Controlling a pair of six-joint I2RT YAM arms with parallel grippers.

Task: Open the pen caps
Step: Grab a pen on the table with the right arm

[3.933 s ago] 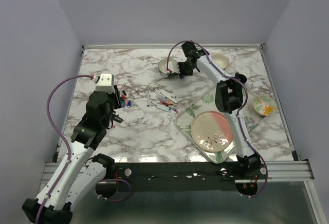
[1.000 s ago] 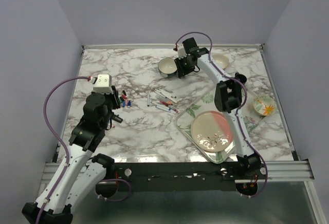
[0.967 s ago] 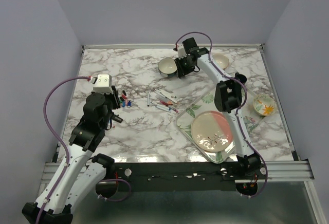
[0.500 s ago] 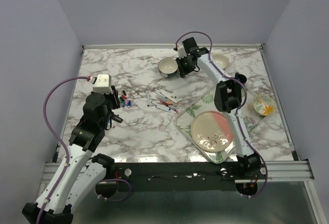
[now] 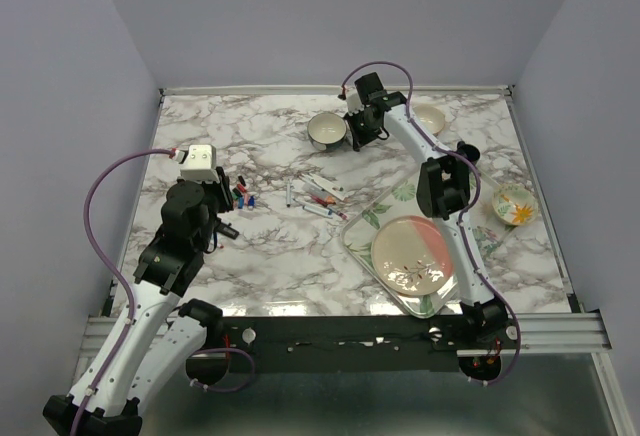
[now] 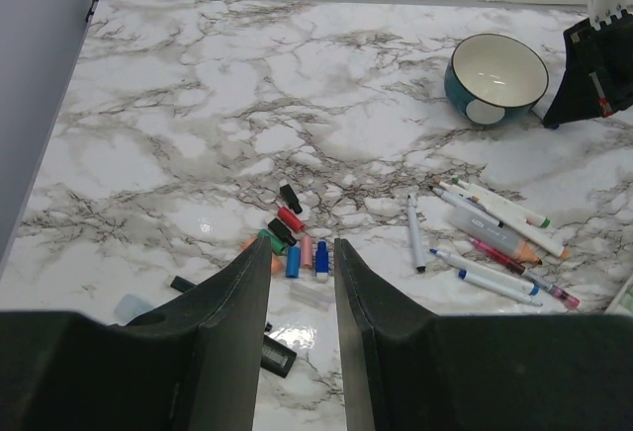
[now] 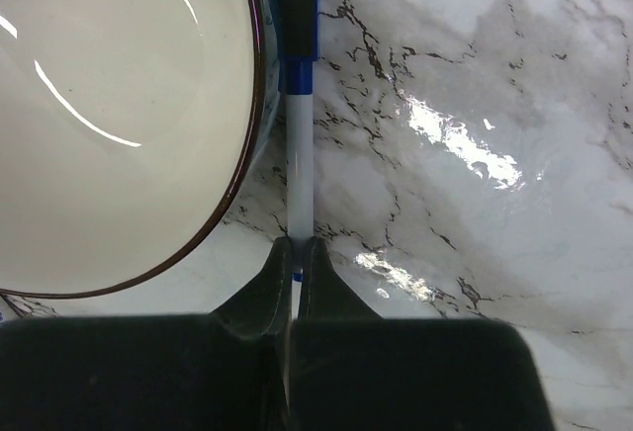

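My right gripper is shut on the white barrel of a pen at the far middle of the table. The pen's blue cap is still on and points away from the fingers, right beside the rim of a bowl. In the top view this gripper is just right of that bowl. My left gripper hangs open and holds nothing. It is above a cluster of loose pen caps: red, black, blue. Several pens lie to their right.
A black flat piece and a clear cap lie near my left fingers. A tray with a pink plate sits at the front right. Small bowls stand at the back and the right edge.
My right gripper has closed on the pen's barrel beside the bowl. The left arm has not moved.
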